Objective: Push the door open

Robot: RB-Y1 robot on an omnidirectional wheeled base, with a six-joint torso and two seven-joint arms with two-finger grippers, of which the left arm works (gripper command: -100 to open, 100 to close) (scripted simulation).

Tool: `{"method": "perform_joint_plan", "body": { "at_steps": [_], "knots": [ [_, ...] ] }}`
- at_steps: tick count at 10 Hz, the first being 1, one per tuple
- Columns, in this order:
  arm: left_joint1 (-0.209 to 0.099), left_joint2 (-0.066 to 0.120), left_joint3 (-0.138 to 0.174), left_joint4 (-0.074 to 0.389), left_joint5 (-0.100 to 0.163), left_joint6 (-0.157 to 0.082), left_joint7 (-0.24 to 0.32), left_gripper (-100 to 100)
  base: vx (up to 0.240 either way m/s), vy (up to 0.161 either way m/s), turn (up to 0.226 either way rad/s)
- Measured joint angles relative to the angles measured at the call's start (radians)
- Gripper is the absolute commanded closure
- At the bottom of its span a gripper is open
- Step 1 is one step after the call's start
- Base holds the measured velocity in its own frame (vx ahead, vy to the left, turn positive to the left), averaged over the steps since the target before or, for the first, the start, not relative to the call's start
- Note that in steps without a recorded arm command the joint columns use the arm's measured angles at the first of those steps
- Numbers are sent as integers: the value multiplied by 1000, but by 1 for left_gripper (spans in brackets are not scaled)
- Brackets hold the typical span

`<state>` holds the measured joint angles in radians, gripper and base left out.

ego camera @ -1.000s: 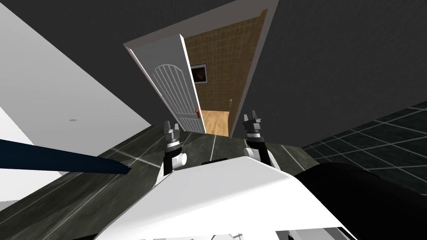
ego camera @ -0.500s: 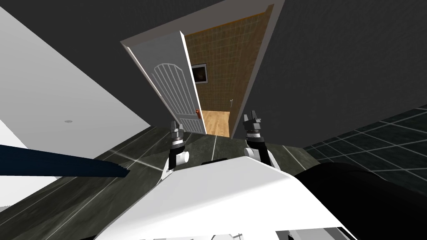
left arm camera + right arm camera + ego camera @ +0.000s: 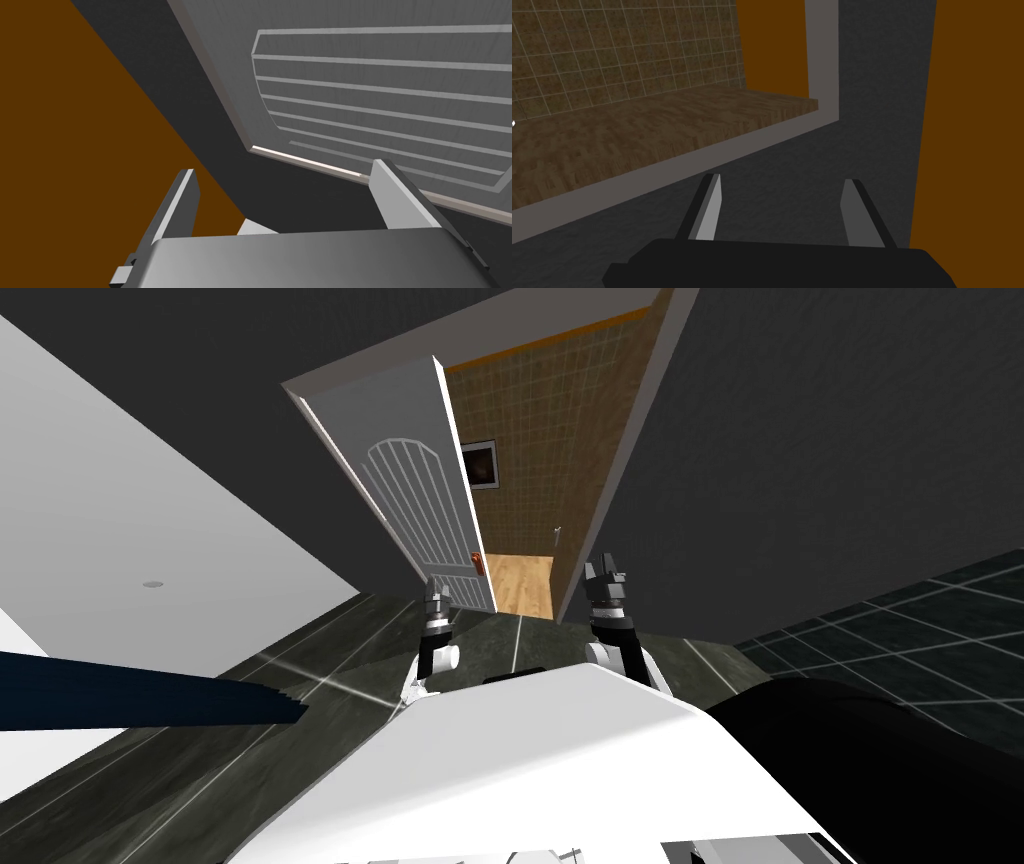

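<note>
While my left jaws hang just under the door (image 3: pixel 415 498), that pale panelled leaf stands part open in the upper middle of the head view, hinged along its left side, with a small orange-brown handle (image 3: pixel 474 558) low on its free edge. Left jaws are spread wide! In the left wrist view both fingers (image 3: pixel 182 200) rise well apart from the block. The far one pokes up in front of the door's ribbed panel and its bright edge; touching or a hair short, I cannot tell. Over at centre right of the head view, my right jaws sit before the grey door frame (image 3: pixel 620 468), right of the gap. They are parted too, nothing between the fingers (image 3: pixel 712 205), which face a dark grey wall (image 3: pixel 872 100) beside the frame. Through the opening I see a tan tiled wall (image 3: pixel 540 408), a small dark picture (image 3: pixel 478 463) hanging on it, and a strip of wooden floor (image 3: pixel 520 578) beyond the threshold. Dark glossy floor tiles (image 3: pixel 300 688) run across the lower left.
</note>
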<state>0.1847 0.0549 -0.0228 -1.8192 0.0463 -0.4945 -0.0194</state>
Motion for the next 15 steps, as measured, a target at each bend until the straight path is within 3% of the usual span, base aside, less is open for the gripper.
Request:
{"method": "perform_joint_plan", "body": {
  "at_steps": [10, 14, 15],
  "knots": [
    [-151, 13, -33, 278, -17, 1, 39, -100, 68, 58, -13],
    [-250, 18, -47, 430, -25, 5, 63, -100, 102, 82, -20],
    [-261, 19, -54, 451, -28, 12, 70, -100, 75, 51, -7]
  ]
}}
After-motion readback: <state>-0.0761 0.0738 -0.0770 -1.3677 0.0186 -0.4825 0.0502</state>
